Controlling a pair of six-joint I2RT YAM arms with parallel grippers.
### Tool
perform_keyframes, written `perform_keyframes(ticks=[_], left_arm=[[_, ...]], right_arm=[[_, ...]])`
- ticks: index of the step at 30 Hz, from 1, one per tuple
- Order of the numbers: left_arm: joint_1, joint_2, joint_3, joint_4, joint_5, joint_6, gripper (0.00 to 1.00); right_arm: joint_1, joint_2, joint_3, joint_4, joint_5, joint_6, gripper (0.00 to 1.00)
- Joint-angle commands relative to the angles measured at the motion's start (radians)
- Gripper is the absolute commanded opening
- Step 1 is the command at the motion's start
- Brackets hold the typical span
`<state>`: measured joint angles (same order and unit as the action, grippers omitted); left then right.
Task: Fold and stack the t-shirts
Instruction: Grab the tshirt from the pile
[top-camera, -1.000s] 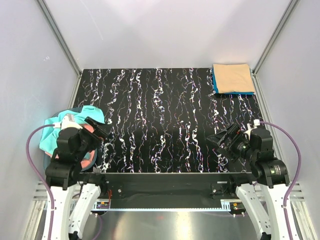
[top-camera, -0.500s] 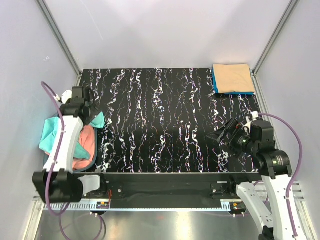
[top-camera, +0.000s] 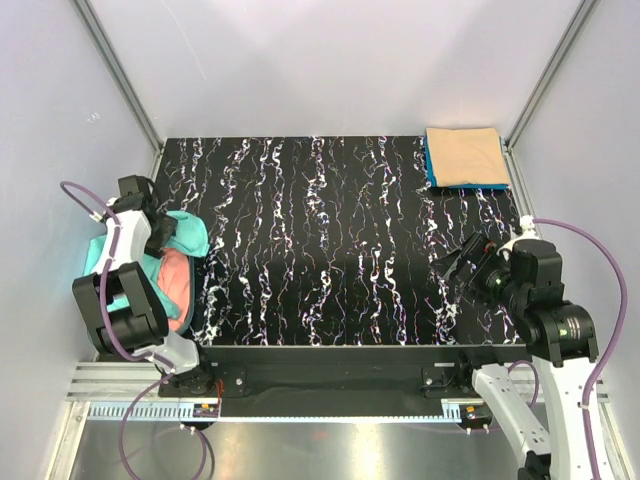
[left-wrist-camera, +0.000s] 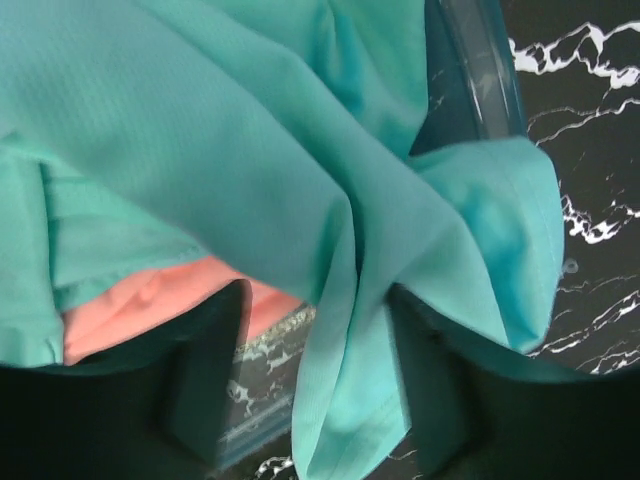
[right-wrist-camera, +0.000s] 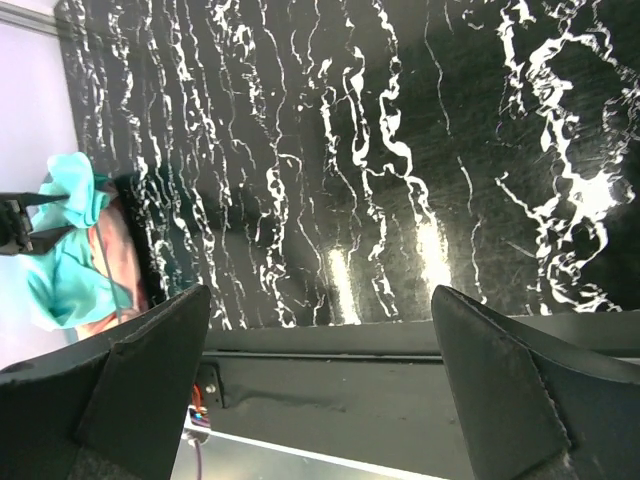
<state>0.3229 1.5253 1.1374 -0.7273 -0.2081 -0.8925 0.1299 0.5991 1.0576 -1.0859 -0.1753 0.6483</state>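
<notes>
A crumpled turquoise-green t-shirt (top-camera: 188, 236) lies on a salmon pink t-shirt (top-camera: 176, 282) in the basket at the table's left edge. My left gripper (top-camera: 160, 226) is down on the turquoise one. In the left wrist view a hanging fold of that shirt (left-wrist-camera: 350, 330) sits between the fingers of the left gripper (left-wrist-camera: 312, 300). A gap remains beside the left finger. A folded tan-beige t-shirt (top-camera: 466, 156) rests on a folded blue one (top-camera: 430, 168) at the back right corner. My right gripper (top-camera: 456, 268) hovers open and empty over the table's right side.
The blue-grey basket's rim (left-wrist-camera: 472, 70) shows next to the turquoise cloth. The black marbled table (top-camera: 330, 240) fills the middle. Grey walls stand close on both sides. The table's front edge and metal rail (right-wrist-camera: 330, 370) lie under the right gripper (right-wrist-camera: 320, 300).
My left arm reached out over the basket and came down onto the turquoise shirt, its jaws narrowing around a fold. The right arm shifted slightly to the right.
</notes>
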Motion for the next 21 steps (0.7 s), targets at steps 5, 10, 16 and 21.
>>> perform_keyframes(ticks=[5,10,16,21], left_arm=[[0.016,-0.034,0.024,0.103,0.091,0.02,0.18],[-0.028,-0.178,0.105,0.034,0.09,0.044,0.0],[-0.316,-0.293,0.372,-0.053,0.024,0.182,0.0],[-0.641,-0.388,0.557,-0.098,-0.04,0.25,0.0]], right_arm=[[-0.004,0.087,0.061,0.017,0.033,-0.072,1.0],[-0.004,0.151,0.055,0.024,-0.042,-0.102,1.0],[-0.004,0.206,0.058,0.004,-0.093,-0.154,1.0],[0.005,0.203,0.039,0.0,-0.112,-0.148,1.0]])
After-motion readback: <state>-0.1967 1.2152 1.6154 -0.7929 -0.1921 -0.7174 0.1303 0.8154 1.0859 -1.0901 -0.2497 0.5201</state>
